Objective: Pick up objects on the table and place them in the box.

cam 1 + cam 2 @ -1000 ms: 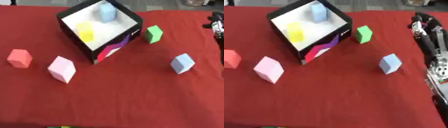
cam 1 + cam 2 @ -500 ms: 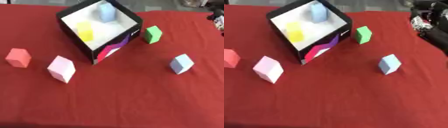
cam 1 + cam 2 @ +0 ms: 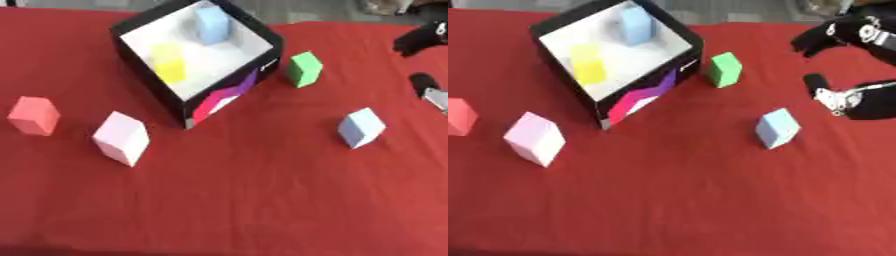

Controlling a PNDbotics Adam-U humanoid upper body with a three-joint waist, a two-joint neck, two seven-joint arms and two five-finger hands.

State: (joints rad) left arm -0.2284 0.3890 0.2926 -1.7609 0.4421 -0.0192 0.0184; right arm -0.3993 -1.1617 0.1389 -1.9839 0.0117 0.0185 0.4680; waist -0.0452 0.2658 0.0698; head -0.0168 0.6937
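A black box with a white inside stands tilted at the back of the red table; a yellow block and a pale blue block lie in it. On the cloth are a green block just right of the box, a light blue block further front, a pink block and a red block at the left. My right hand hovers at the right edge, open, fingers above and thumb below, holding nothing, right of the green block.
The red cloth covers the whole table. Its front third holds no objects. The table's far edge runs just behind the box.
My right hand has come in from the upper right corner, toward the green and light blue blocks. The blocks and box have not moved.
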